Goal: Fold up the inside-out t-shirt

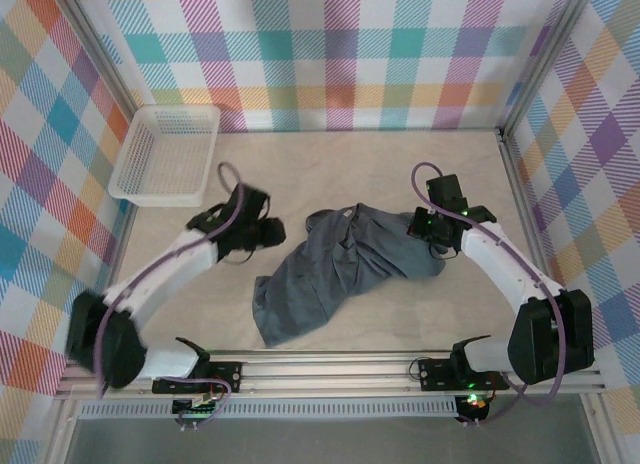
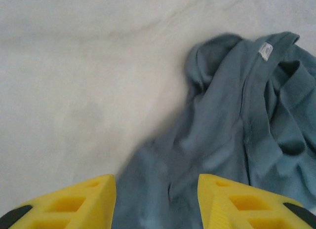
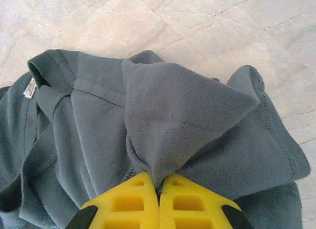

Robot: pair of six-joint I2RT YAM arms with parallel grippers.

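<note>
The inside-out t-shirt [image 1: 335, 269] lies crumpled in the middle of the table, dark slate-grey with its seams showing. A small white label [image 2: 265, 50] sits at its collar. My left gripper [image 1: 272, 231] hovers at the shirt's left edge. Its yellow fingers [image 2: 74, 204] stand apart, open, with loose fabric [image 2: 227, 135] beneath the gap and nothing pinched. My right gripper [image 1: 420, 224] is at the shirt's right end. In the right wrist view it [image 3: 159, 182] is shut on a peak of the fabric [image 3: 182, 105], which rises in a tent from the closed tips.
A white mesh basket [image 1: 165, 110] stands at the back left corner. Checked walls close in the table on three sides. A metal rail [image 1: 330, 369] with both arm bases runs along the near edge. Bare tabletop [image 1: 330, 164] lies behind the shirt.
</note>
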